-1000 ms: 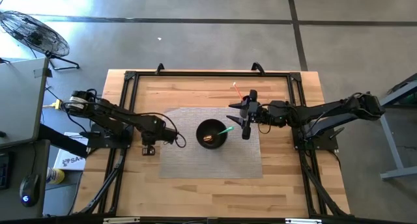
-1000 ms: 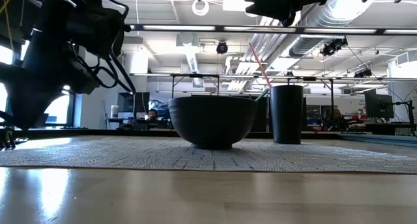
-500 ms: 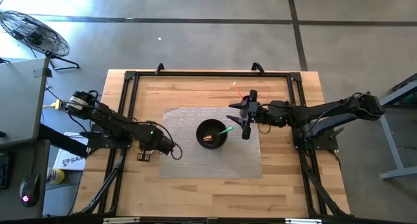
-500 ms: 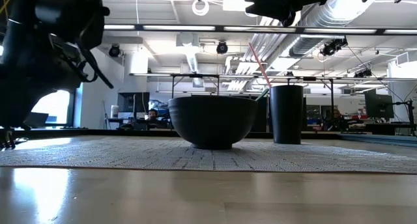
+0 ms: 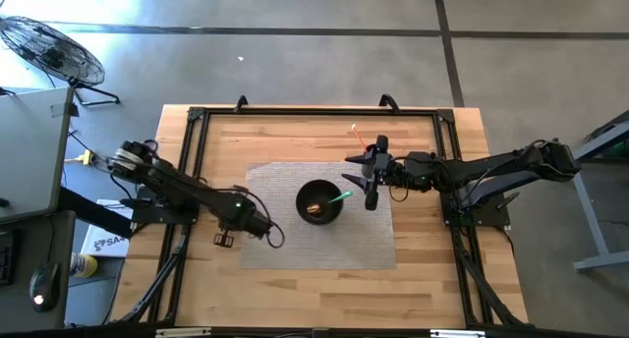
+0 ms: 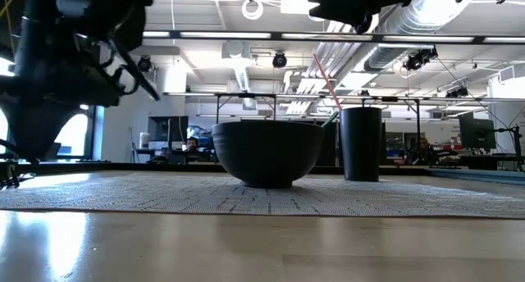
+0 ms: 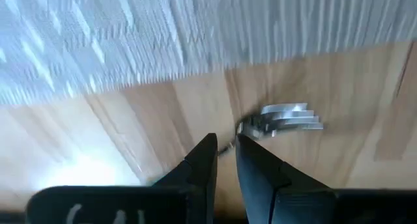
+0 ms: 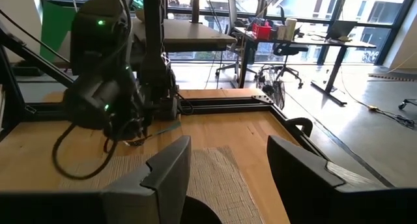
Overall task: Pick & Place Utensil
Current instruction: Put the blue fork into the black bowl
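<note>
Reaching for the fork [image 7: 281, 118] with my left gripper [image 7: 225, 160], fingers narrow above the table; gripping it and placing into the bowl [image 5: 318, 201] remain. Right gripper [image 5: 370, 178] waiting wide beside it.

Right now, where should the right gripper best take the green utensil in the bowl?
I would take the green utensil by its outer end, which pokes over the bowl's rim toward the open right gripper. Come from above on that side, fingers across the shaft; its other end lies in the bowl. The left gripper is on the bowl's other side.
</note>
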{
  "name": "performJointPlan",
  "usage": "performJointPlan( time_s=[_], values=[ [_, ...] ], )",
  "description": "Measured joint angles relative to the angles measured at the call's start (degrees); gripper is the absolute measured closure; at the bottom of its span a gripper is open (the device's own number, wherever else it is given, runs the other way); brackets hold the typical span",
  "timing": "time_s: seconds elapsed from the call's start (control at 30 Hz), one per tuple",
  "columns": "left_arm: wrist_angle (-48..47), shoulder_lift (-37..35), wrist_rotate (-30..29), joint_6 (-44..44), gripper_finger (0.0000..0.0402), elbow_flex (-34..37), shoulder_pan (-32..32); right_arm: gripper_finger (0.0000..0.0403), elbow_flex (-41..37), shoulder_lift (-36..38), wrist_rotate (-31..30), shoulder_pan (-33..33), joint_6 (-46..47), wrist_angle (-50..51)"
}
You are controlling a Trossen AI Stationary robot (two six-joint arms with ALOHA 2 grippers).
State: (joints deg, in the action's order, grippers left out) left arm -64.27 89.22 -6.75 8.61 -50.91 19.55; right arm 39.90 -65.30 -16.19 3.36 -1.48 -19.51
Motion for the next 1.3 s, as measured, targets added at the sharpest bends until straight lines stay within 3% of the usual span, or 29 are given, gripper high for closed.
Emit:
performJointPlan(
  time_s=[0.2, 0.4, 0.8, 1.13, 1.3],
  values=[
    [-4.67, 7.78, -0.47, -13.25, 0.0348, -2.67, -0.02, 0.0206, 0.00, 0.00, 0.22, 0.00, 0.00, 0.14],
    [-7.91, 12.60, -0.48, -19.16, 0.0348, -2.56, -0.02, 0.0206, 0.00, -0.02, 0.22, 0.00, 0.00, 0.53],
    [-3.81, 15.09, 1.11, -20.39, 0.0348, -0.50, -0.02, 0.0206, 0.00, -0.02, 0.24, 0.00, 0.00, 0.49],
    [-1.80, 15.04, -1.80, -20.88, 0.0349, -0.44, 0.02, 0.0206, 0.00, -0.02, 0.25, 0.00, 0.00, 0.47],
    [-1.27, 14.98, -2.96, -21.92, 0.0380, -0.44, 0.02, 0.0206, 0.00, -0.02, 0.26, 0.00, 0.00, 0.47]
  ],
)
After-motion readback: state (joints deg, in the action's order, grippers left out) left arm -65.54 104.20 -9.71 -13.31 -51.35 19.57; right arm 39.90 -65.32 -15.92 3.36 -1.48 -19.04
